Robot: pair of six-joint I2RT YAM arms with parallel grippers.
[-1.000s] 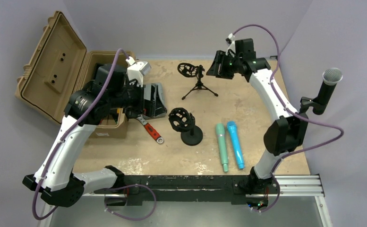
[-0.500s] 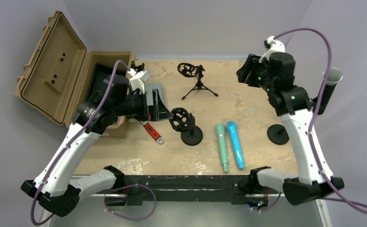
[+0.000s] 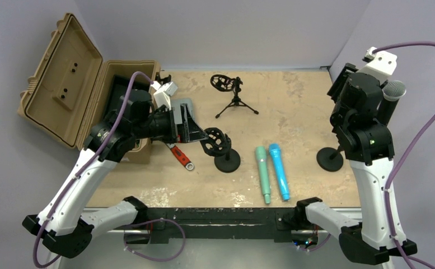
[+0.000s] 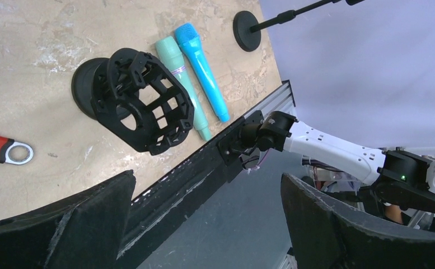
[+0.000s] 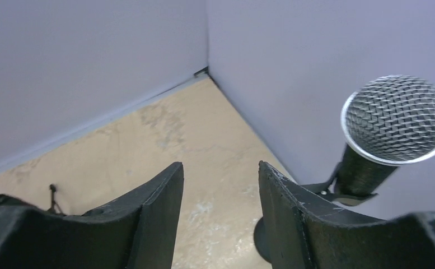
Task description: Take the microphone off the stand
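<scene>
The microphone (image 3: 393,92) has a silver mesh head and a black body. It sits upright in the clip of a black stand with a round base (image 3: 330,158) at the table's right edge. My right gripper (image 3: 339,84) is open and empty, raised just left of the microphone and apart from it. In the right wrist view the microphone (image 5: 397,117) stands right of the open gripper (image 5: 220,168), outside the jaws. My left gripper (image 3: 195,128) is open and empty beside a black shock mount (image 3: 215,140); the left wrist view shows this gripper (image 4: 208,179) open too.
A green microphone (image 3: 263,174) and a blue one (image 3: 278,171) lie at the front centre. A tripod stand (image 3: 234,101) is at the back. A red-handled wrench (image 3: 179,156) lies near the open tan case (image 3: 64,78). Walls close in at the back and right.
My right arm has swung from the back middle to the right edge and risen beside the microphone. My left gripper has moved only slightly, beside the shock mount.
</scene>
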